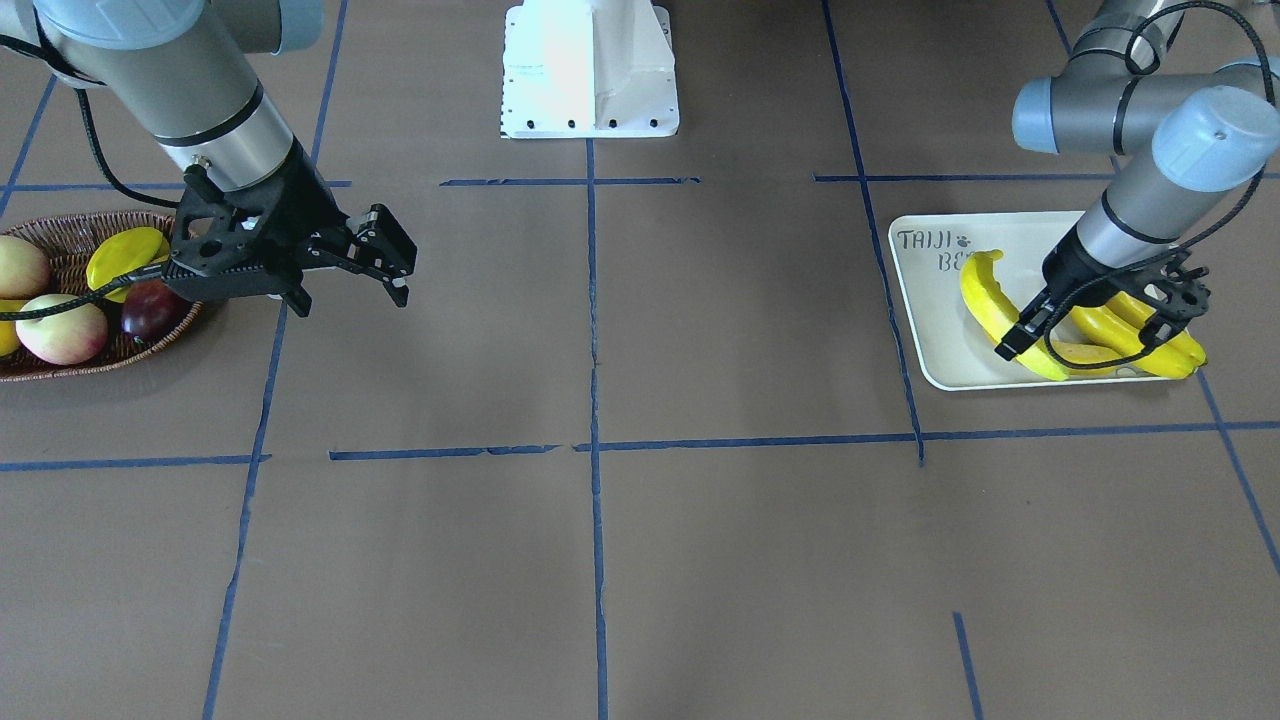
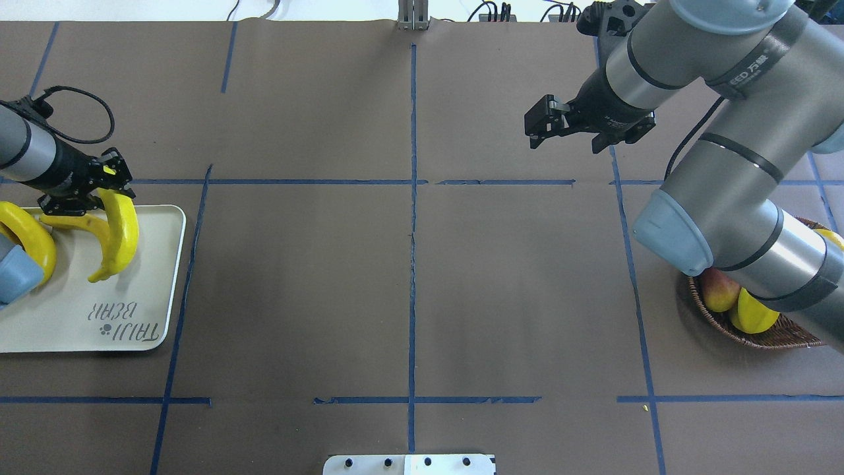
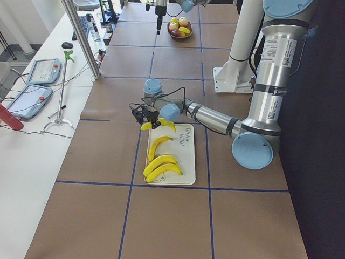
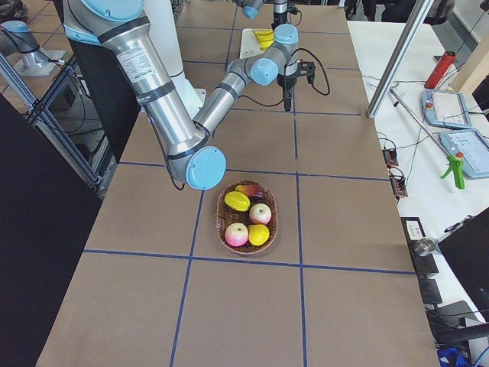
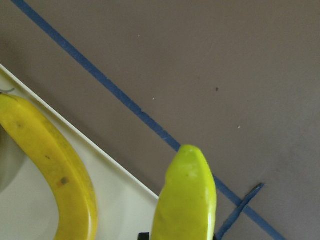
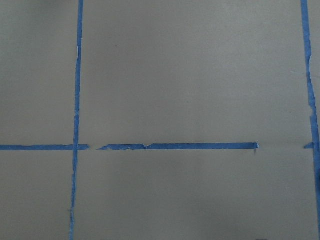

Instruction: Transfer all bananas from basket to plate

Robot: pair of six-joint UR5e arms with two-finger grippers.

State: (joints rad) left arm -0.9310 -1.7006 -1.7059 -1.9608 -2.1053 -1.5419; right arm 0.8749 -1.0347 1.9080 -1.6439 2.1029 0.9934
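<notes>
My left gripper [image 1: 1020, 335] [image 2: 105, 191] is shut on one end of a yellow banana [image 1: 985, 290] [image 2: 122, 231] [image 5: 186, 200], holding it just over the far edge of the cream plate [image 1: 930, 320] [image 2: 79, 310] [image 3: 187, 156]. Three more bananas [image 1: 1140, 335] [image 3: 160, 161] lie on the plate. My right gripper [image 1: 350, 300] [image 2: 565, 145] hangs open and empty over bare table, beside the wicker basket [image 1: 60, 370] [image 2: 758, 338] [image 4: 222, 222]. The basket holds apples, a yellow starfruit [image 1: 125, 255] and a dark red mango [image 1: 152, 308]. My right arm hides much of it from overhead.
The white robot base [image 1: 590, 70] stands at mid table edge. Blue tape lines [image 6: 77, 100] cross the brown tabletop. A side bench with tablets [image 3: 43, 70], a metal pole [image 3: 81, 38] and a red bottle [image 4: 437, 69] runs along the far side.
</notes>
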